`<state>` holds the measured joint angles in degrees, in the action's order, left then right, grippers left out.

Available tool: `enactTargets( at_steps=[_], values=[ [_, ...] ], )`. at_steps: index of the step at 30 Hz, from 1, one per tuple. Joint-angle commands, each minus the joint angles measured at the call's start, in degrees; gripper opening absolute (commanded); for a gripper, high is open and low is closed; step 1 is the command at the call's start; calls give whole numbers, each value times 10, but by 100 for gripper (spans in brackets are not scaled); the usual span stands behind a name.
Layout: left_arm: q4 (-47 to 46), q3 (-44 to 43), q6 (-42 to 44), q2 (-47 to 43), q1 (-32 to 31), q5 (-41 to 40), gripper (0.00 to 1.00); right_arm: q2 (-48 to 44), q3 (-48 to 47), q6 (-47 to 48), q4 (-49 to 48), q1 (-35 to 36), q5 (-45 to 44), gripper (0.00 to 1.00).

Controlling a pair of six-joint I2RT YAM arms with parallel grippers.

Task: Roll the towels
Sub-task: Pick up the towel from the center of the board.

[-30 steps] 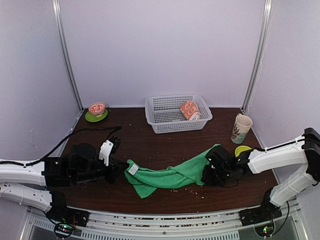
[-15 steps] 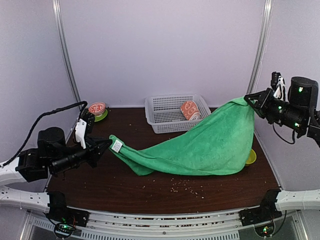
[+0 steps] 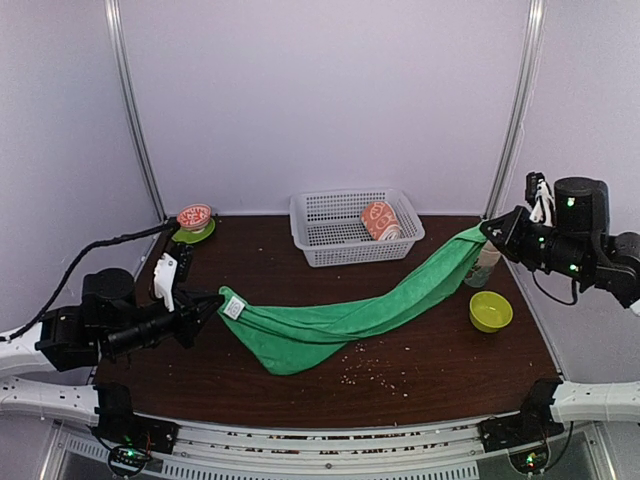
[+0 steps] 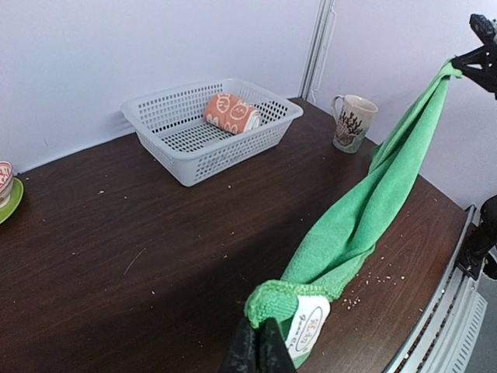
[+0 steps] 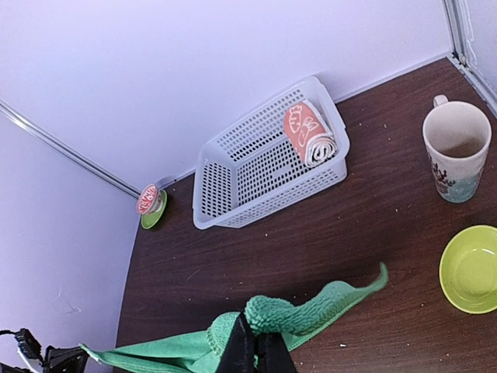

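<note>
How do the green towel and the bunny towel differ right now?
The bunny towel is rolled up, lying in the basket; the green towel is unrolled, strung between the left gripper and right gripper. The green towel is plain; the bunny towel is peach with white print. Both are cloth.

The green towel [image 3: 340, 322] is thick plush cloth, fuzzy and matt, with a smooth white sewn-in label [image 4: 304, 330]. The bunny towel [image 3: 379, 219] in the far basket is smoother-looking peach cloth. The basket [image 3: 355, 250] is white perforated plastic with a slight gloss. The surface [image 4: 116, 256] looks like dark wood, smooth with a soft sheen. The mug [image 5: 456, 151] is glazed ceramic; the yellow-green bowl [image 5: 474, 268] looks like plastic, and both are glossy. The corner posts [image 3: 133, 110] are pale metal.
</note>
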<state>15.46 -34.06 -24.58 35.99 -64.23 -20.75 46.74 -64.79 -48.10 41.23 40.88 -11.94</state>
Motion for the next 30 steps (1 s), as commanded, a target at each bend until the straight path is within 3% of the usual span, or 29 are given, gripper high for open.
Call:
enactTargets(
  at_steps=[1, 12, 20, 23, 26, 30],
  values=[
    [20, -2, -24, -39, -2, 6, 0, 23, 54, -38, -49, -8, 15, 0],
    [65, 48, -112, -49, -2, 3, 0, 252, 86, -115, -214, -44, 44, 0],
    [81, 38, -98, -94, -1, -103, 0, 484, -86, -109, -248, -78, 68, 0],
    [54, 45, -83, -90, -1, -130, 0, 547, -158, -67, -211, -78, 92, 32],
    [38, 48, -77, -66, -1, -142, 0, 532, -153, -31, -208, -76, 95, 57],
    [10, 52, -60, -24, -1, -147, 0, 482, -104, 22, -165, -74, 92, 63]
  ],
)
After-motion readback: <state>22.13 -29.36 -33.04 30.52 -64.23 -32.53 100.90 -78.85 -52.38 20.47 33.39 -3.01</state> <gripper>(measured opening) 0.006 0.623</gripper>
